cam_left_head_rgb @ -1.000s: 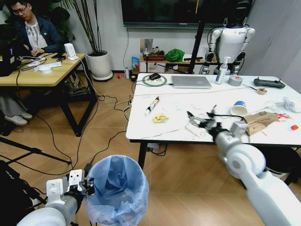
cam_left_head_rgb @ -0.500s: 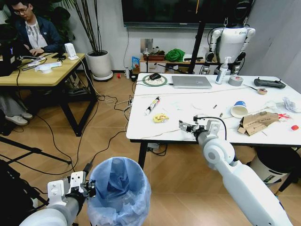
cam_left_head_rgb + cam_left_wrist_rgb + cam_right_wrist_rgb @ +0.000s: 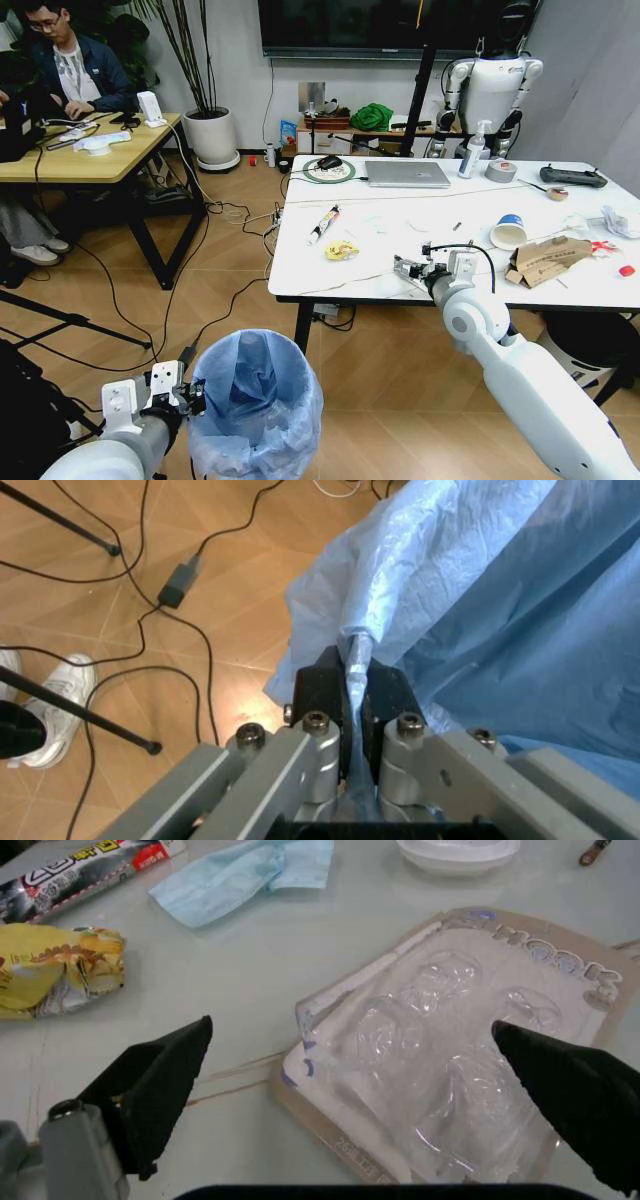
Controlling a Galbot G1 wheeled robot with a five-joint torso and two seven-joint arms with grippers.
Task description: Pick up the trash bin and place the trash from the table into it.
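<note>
Right now, right gripper (image 3: 405,268) low over the near edge of the table (image 3: 300,270), black fingers (image 3: 160,1080) spread wide apart. Holds nothing. Flat clear plastic pack (image 3: 450,1065) on its card lying right under it, in the gap between the two fingers and closer to one of them. Lies a bit crooked to the fingers, so probably needs a small turn or a nudge before the squeeze. Yellow wrapper (image 3: 50,967) off to one side, near but not touching. Nearer to this arm than to the other one, all of it.

Down low on the left, left gripper (image 3: 355,697) pressed together on the rim of the trash bin (image 3: 255,400), pinching the blue bag. Bin mouth facing up, well apart from the table edge, so a long carry for the pack
</note>
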